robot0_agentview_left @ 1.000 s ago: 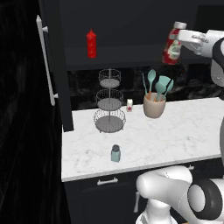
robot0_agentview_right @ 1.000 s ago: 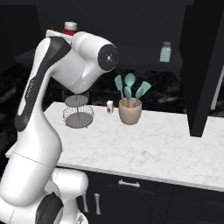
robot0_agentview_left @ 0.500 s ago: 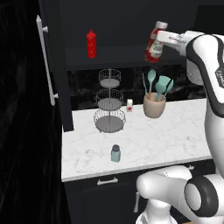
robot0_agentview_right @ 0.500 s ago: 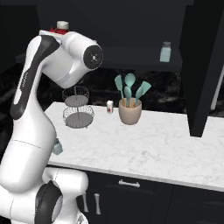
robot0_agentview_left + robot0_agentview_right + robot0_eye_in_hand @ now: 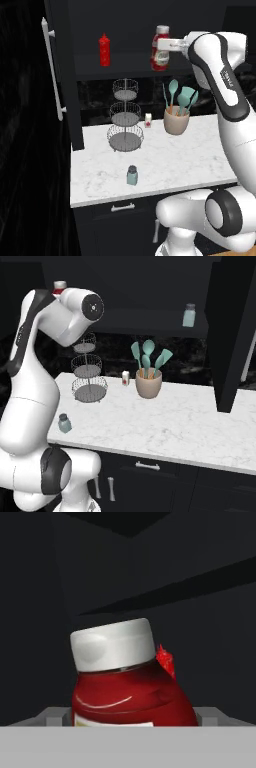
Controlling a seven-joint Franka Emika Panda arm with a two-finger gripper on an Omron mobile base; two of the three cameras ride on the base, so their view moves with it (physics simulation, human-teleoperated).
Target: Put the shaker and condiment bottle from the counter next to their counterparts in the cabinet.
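My pincer (image 5: pixel 163 48) is clamped on the condiment bottle (image 5: pixel 160 49), jaws spread wide around its body. The bottle is up at the cabinet (image 5: pixel 125 30) opening, roughly upright, just over the dark shelf (image 5: pixel 120 73); I cannot tell whether its base touches the shelf. In the hand view the pale cap (image 5: pixel 112 644) leans slightly, with the cabinet's dark interior behind it.

On the same shelf, well to the bottle's left, stands the slim red squeeze bottle (image 5: pixel 104 50). Further right in the cabinet, the right base view shows a small teal shaker (image 5: pixel 189 315) on the shelf.

Below, on the desk (image 5: pixel 165 162): the other shaker (image 5: pixel 131 175) sits near the front edge, upright. Behind it stands a three-tier wire stand (image 5: pixel 124 116), then a small white-and-red jar (image 5: pixel 148 119), then a beige utensil crock (image 5: pixel 177 120) with teal spatulas. The cabinet door (image 5: pixel 52 70) stands open at left.
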